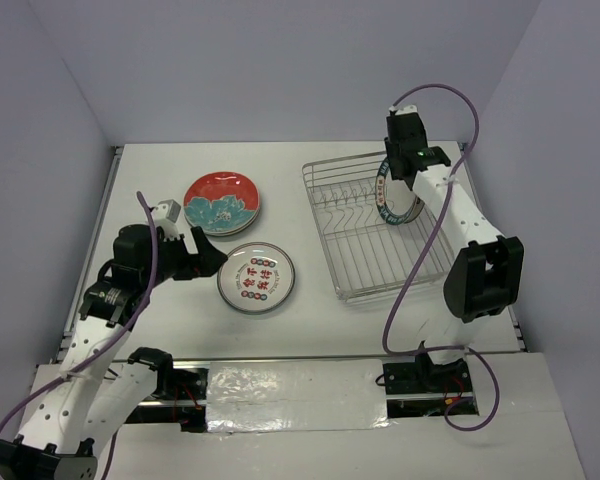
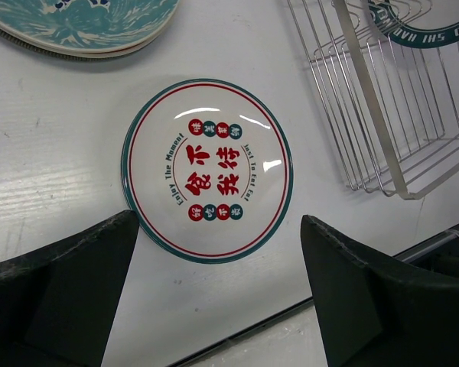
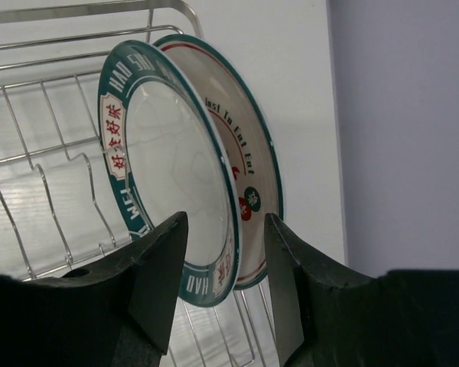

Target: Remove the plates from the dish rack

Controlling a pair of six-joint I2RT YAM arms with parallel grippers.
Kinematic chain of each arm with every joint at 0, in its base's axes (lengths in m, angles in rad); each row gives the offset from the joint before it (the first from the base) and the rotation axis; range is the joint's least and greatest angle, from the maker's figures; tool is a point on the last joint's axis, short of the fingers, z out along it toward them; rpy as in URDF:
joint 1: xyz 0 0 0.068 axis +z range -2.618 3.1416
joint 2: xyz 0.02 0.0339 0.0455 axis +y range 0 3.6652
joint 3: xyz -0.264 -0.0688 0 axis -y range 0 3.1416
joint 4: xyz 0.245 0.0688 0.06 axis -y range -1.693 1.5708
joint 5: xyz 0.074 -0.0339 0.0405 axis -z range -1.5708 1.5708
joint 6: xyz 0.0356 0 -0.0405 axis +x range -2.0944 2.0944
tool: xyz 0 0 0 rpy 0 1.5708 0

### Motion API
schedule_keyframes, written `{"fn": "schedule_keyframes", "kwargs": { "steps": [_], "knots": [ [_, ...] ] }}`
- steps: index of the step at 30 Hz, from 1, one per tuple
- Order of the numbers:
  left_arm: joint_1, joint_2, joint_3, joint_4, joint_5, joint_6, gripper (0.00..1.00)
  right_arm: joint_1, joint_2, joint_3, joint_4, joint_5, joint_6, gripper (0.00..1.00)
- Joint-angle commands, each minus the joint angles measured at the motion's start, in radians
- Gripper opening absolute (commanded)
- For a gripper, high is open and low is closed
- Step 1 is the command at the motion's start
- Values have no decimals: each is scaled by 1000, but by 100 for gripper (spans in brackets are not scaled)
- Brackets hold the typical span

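Observation:
A white plate (image 1: pixel 256 277) with a teal rim and red characters lies flat on the table; it also shows in the left wrist view (image 2: pixel 206 170). My left gripper (image 1: pixel 216 256) is open and empty just left of it, its midpoint (image 2: pixel 219 222) over the plate's near edge. A red plate with a teal flower (image 1: pixel 222 198) tops a small stack behind. In the silver wire dish rack (image 1: pixel 370 260), two plates (image 1: pixel 392 198) stand upright. My right gripper (image 3: pixel 226 222) is closing, its fingers on either side of the wide-teal-rimmed plate (image 3: pixel 168 168) and the thin-rimmed plate (image 3: pixel 249 145).
The rack's upright prongs (image 3: pixel 57 191) stand left of the two plates. The rack's corner (image 2: pixel 398 153) lies right of the flat plate. Grey walls enclose the table on three sides, and the right wall (image 3: pixel 405 130) is close to the rack.

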Motion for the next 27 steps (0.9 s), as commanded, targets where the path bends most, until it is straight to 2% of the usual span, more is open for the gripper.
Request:
{"fn": "schedule_keyframes", "kwargs": {
  "steps": [1,7,13,15,19,22,27],
  "knots": [
    [-14,-18,-2,36,6,16,99,-19,15,4,55,-22,-9,52],
    [-27,-11,0,33,0,14,100,-23,87,32,34,-25,-14,44],
    [-29,-8,-2,34,-3,13,100,-23,81,6,37,-24,-6,17],
    [-29,-8,-2,37,-5,11,100,-22,43,9,37,-24,-6,15],
    [-30,-4,-3,37,-5,8,100,-11,-63,20,45,-14,-12,3],
    [-29,-4,-5,39,-8,6,100,1,-120,15,66,-10,-25,0],
    [-30,-11,1,31,-32,2,99,38,-247,44,51,44,-28,0]
  ]
}}
